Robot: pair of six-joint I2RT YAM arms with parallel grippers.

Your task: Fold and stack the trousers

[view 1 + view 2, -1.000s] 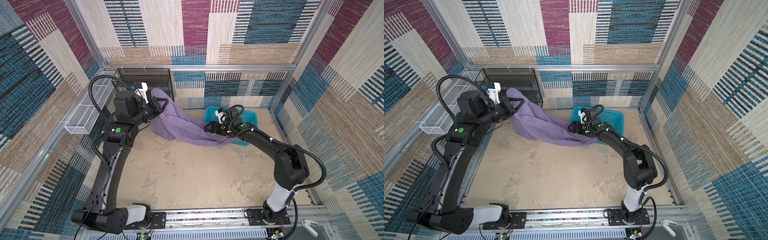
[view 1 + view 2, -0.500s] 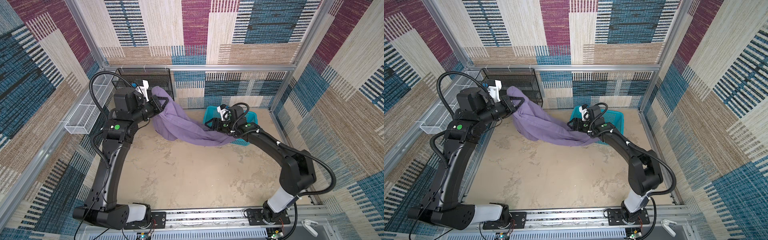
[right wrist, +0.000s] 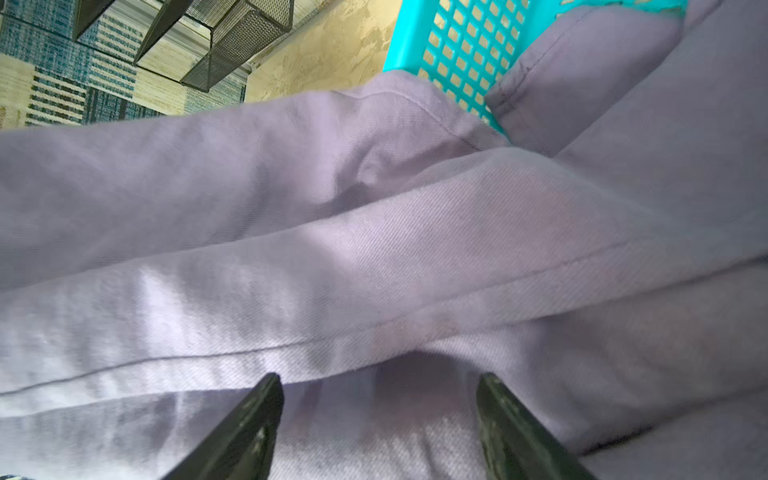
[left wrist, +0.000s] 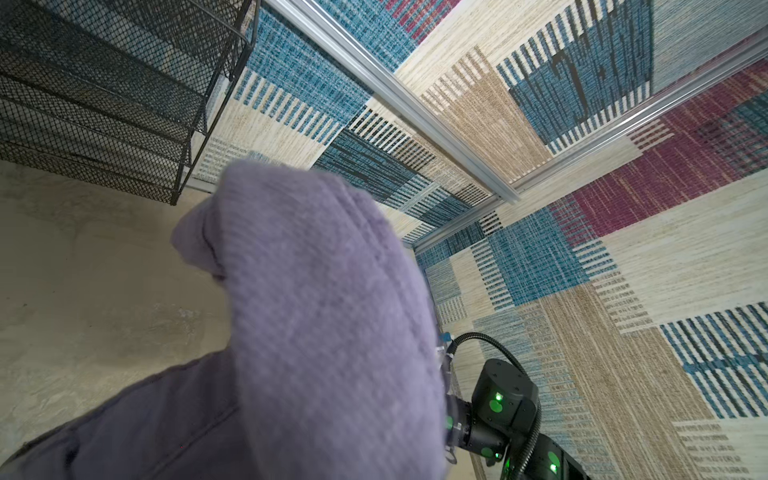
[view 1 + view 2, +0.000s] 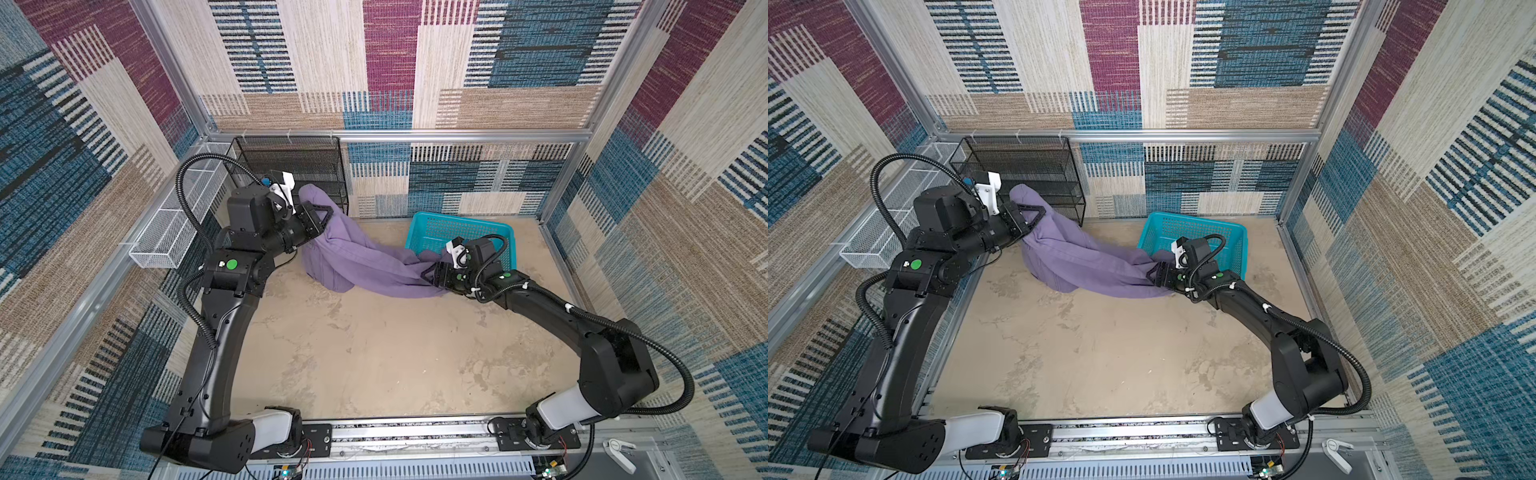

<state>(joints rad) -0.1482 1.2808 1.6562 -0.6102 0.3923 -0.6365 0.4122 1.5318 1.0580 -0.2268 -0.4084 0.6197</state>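
The purple trousers [image 5: 361, 262] are running lengthwise from the teal basket [image 5: 461, 235] to the left gripper [image 5: 328, 212] clamping them, while the right gripper [image 5: 428, 275] is hovering open-jawed at their basket end.

One pair of trousers [image 5: 374, 270], one basket [image 5: 457, 219], one black rack [image 5: 291, 162], one white tray [image 5: 162, 241], two tools: left tool [image 5: 326, 214], right tool [image 5: 426, 275].

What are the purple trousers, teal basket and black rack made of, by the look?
The muted-purple cloth trousers look like matte woven cotton twill: diagonal weave, stitched seams. The teal lattice basket is probably moulded plastic, slightly glossy: uniform square holes. The black mesh shelf rack is likely painted metal: thin rigid wire frame, fine mesh.
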